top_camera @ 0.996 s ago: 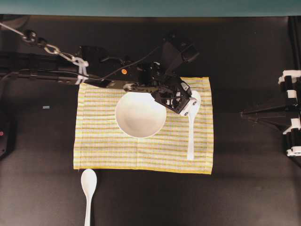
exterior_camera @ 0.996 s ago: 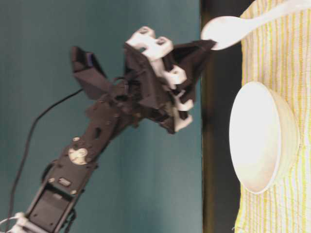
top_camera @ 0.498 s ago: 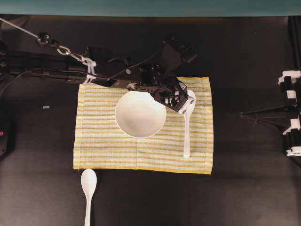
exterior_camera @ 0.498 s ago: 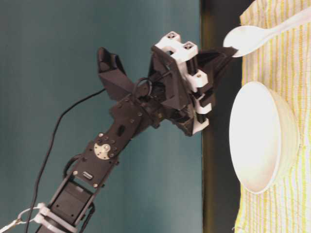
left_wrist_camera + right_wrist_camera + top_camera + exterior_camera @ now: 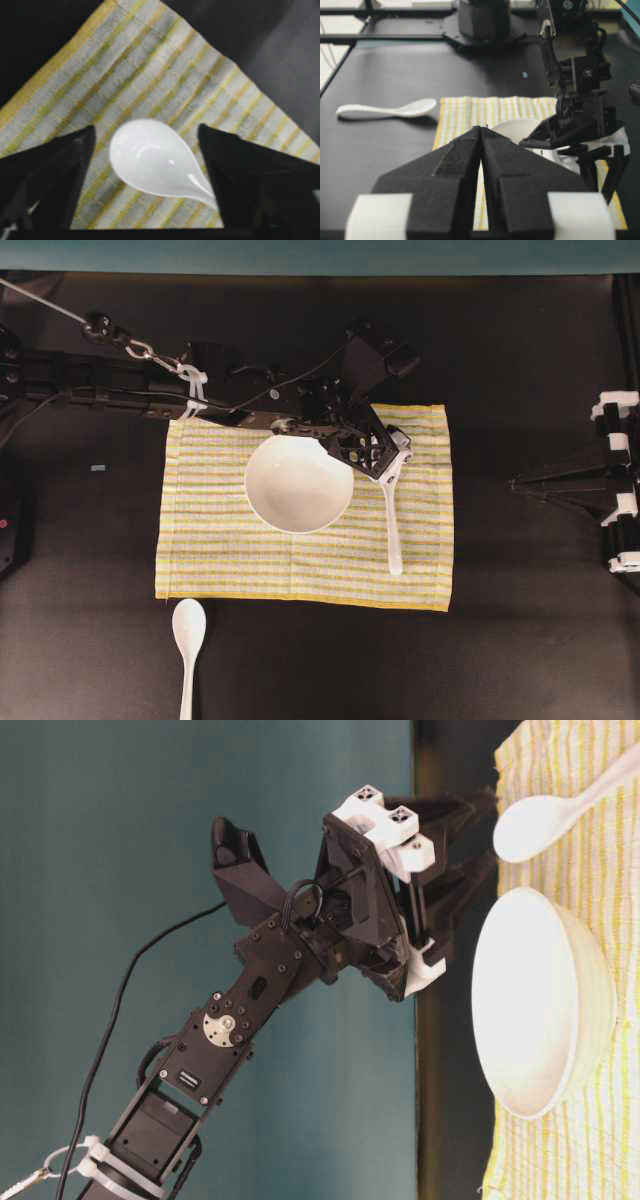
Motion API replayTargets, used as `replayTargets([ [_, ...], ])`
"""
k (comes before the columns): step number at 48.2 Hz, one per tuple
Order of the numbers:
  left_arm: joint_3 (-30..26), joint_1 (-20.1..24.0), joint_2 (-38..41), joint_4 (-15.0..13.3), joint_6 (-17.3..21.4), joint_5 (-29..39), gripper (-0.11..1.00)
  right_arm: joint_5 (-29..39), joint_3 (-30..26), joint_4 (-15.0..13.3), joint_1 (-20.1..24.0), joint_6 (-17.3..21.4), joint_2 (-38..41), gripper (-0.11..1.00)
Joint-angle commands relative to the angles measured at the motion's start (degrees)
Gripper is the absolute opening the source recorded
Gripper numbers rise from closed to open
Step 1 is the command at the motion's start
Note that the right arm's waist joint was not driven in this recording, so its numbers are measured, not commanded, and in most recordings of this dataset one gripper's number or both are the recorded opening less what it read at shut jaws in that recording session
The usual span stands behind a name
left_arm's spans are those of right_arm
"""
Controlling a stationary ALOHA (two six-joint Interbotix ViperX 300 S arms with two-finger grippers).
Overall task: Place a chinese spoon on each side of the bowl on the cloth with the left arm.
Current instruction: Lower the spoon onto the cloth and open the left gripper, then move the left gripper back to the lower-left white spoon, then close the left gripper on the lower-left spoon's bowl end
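The white bowl (image 5: pixel 298 483) sits on the striped yellow cloth (image 5: pixel 220 560). One white Chinese spoon (image 5: pixel 392 530) lies on the cloth just right of the bowl, handle toward the front edge. My left gripper (image 5: pixel 388 454) hovers over its head, open. In the left wrist view the black fingers (image 5: pixel 55 170) stand on either side of the spoon's head (image 5: pixel 152 160) without touching it. A second spoon (image 5: pixel 188 630) lies on the black table, off the cloth's front left corner. My right gripper (image 5: pixel 481 128) is shut and holds nothing; it rests at the table's right edge (image 5: pixel 520 480).
The left arm (image 5: pixel 150 395) reaches in from the left across the cloth's back edge. In the table-level view the open gripper (image 5: pixel 470 845) is just behind the bowl (image 5: pixel 540 1010), beside the spoon (image 5: pixel 545 820). Bare black table surrounds the cloth.
The left gripper came down with the spoon, shifted it slightly left toward the bowl, then opened. The spoon now lies free on the cloth. The right arm has not moved.
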Motion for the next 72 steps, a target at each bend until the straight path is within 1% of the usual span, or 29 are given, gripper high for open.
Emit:
replayTargets([
  [1,-0.09,-0.26,-2.11,0.18,0.18,0.62,0.82,-0.26,-0.35,0.0,0.0,-0.18,0.18,0.0],
  [3,0.44,-0.62,-3.87,0.09,0.18,1.32,0.84,-0.26,-0.44,0.0,0.0,-0.18,0.0,0.0],
  [6,1.67,-1.23,-6.5,0.18,0.18,1.67,0.83,-0.26,-0.44,0.0,0.0,-0.18,-0.18,0.0],
  [15,7.65,-4.83,-16.88,0.18,0.18,1.05,0.82,0.09,-0.35,0.0,0.0,-0.18,-0.88,0.0],
  [24,17.49,-9.93,-28.3,0.18,-1.32,-0.79,0.82,0.62,-0.09,0.0,0.0,-0.18,-1.23,0.0],
  [27,21.62,-11.95,-31.11,0.18,-2.72,-1.67,0.82,0.79,-0.09,0.09,0.0,-0.18,-1.32,0.0],
  [33,28.04,-15.12,-34.45,0.18,-5.54,-3.6,0.82,0.97,0.09,0.0,0.0,-0.18,-1.41,0.0],
  [38,32.78,-17.75,-36.56,0.18,-7.03,-5.36,0.82,0.97,0.18,0.09,0.0,-0.18,-1.41,0.0],
  [43,37.88,-21.45,-39.2,0.18,-8.09,-7.91,0.82,1.05,0.35,0.0,0.0,-0.18,-1.41,0.0],
  [47,41.31,-23.99,-40.17,0.18,-8.96,-9.58,0.81,0.97,0.44,0.09,0.0,-0.09,-1.58,0.0],
  [54,47.55,-27.95,-40.52,0.09,-11.87,-11.43,0.81,0.97,0.53,0.0,0.0,-0.09,-1.67,0.0],
  [58,50.45,-29.09,-40.25,0.18,-13.27,-12.04,0.81,0.97,0.53,0.09,0.0,-0.09,-1.67,0.0],
  [63,52.21,-29.53,-39.55,0.18,-14.94,-13.97,0.81,0.97,0.53,0.0,0.0,-0.09,-1.67,0.0],
  [72,54.32,-29.44,-37.35,0.18,-15.56,-16.88,0.81,0.97,0.53,0.09,0.09,-0.09,-1.67,0.0],
])
